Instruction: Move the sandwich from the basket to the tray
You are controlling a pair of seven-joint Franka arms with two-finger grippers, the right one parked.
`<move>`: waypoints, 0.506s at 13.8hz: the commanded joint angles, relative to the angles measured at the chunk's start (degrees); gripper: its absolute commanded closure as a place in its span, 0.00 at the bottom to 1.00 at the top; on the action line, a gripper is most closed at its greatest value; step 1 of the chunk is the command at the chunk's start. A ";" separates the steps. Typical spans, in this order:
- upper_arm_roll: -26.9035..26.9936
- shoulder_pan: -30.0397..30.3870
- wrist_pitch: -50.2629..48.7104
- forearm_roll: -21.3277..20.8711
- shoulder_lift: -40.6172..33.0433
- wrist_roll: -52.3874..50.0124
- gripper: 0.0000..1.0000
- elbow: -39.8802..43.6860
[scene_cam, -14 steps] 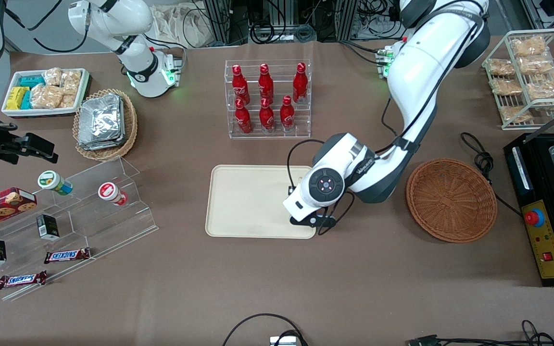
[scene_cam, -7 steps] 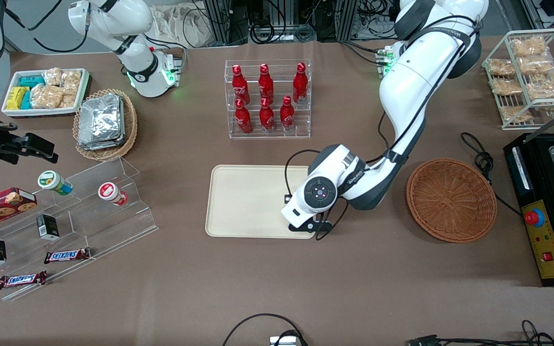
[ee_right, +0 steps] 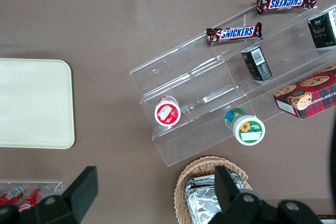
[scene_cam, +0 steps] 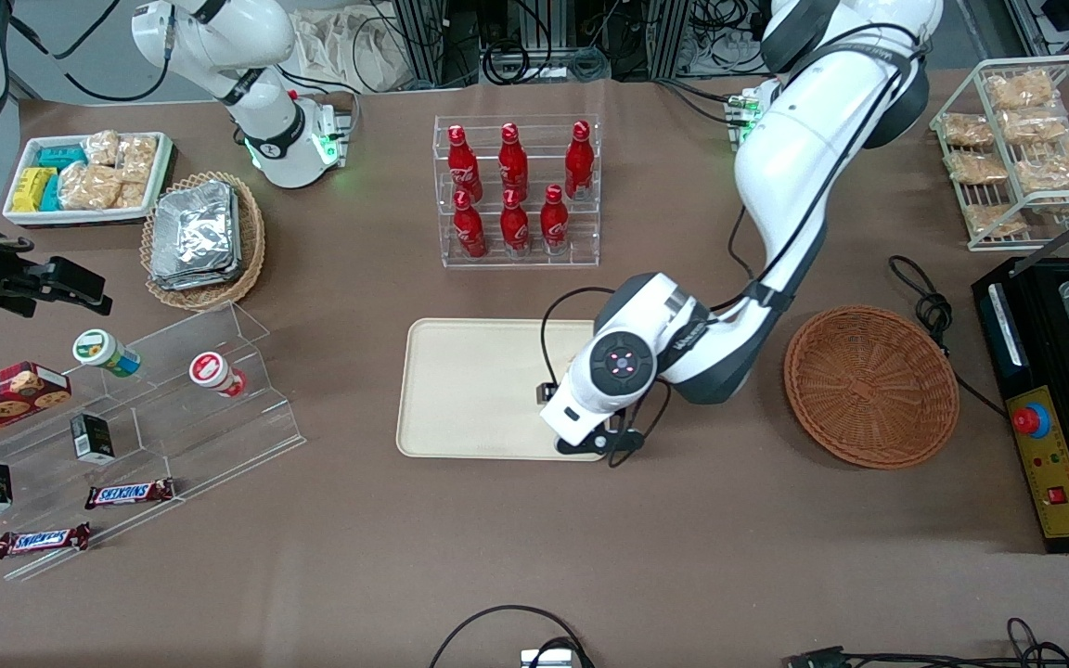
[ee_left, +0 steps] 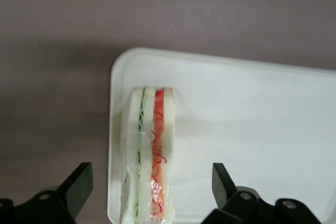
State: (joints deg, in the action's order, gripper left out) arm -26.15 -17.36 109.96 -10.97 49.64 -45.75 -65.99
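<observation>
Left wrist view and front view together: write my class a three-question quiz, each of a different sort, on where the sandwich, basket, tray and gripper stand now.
1. True or false: the sandwich lies on the tray.
2. The gripper is: A) shut on the sandwich, B) open, fingers either side of it, C) over the basket.
3. Fill in: the basket holds ____ sandwiches.

Key: 1 true; 2 B; 3 no.

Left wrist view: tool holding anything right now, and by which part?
Nothing. The tool is open, its fingers well clear of either side of the sandwich, which rests on the tray near an edge.
</observation>
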 commanded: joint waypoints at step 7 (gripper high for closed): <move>-0.74 17.60 2.51 0.15 -30.79 -1.56 0.00 -27.29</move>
State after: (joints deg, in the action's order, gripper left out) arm -26.01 -5.38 106.71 -11.56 30.60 -48.91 -77.89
